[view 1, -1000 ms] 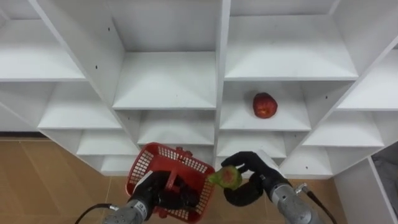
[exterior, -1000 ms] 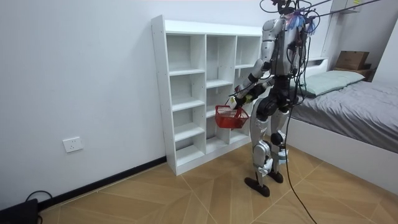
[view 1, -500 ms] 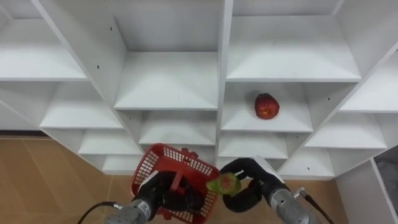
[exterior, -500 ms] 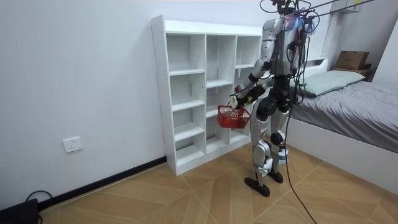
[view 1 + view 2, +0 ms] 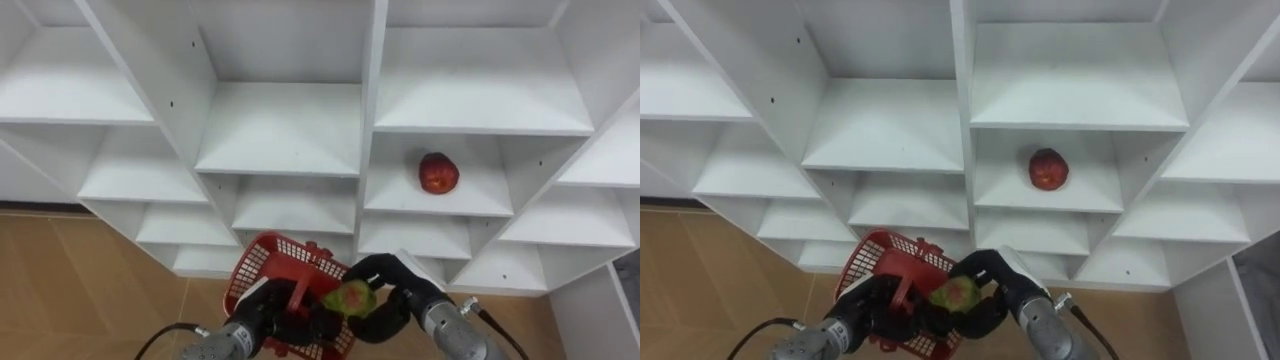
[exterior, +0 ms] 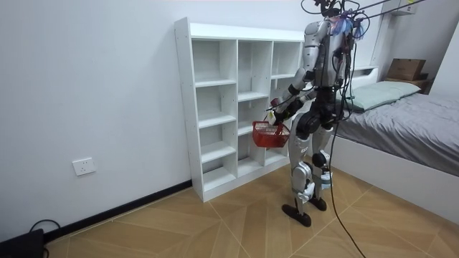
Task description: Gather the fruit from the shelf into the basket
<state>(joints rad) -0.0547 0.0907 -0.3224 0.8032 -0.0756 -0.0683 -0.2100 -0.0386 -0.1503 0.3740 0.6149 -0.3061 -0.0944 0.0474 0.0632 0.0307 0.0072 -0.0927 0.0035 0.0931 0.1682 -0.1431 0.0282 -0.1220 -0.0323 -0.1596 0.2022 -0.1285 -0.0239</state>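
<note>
I read: left hand (image 5: 258,315), fingers curled round the handle of the red basket (image 5: 258,268) | right hand (image 5: 392,303), closed round a green-and-red fruit (image 5: 348,297), held over the basket's right rim | red apple (image 5: 438,172), lying on a white closet (image 5: 285,130) shelf, well apart from both hands.

White closet (image 5: 280,130); red basket (image 5: 262,262) with open lattice walls; red fruit (image 5: 438,172), darker mottling; yellow-green fruit (image 5: 349,298) blushed red; black left hand (image 5: 262,308) and black right hand (image 5: 392,275); tan wooden floor (image 5: 70,280), herringbone pattern.
</note>
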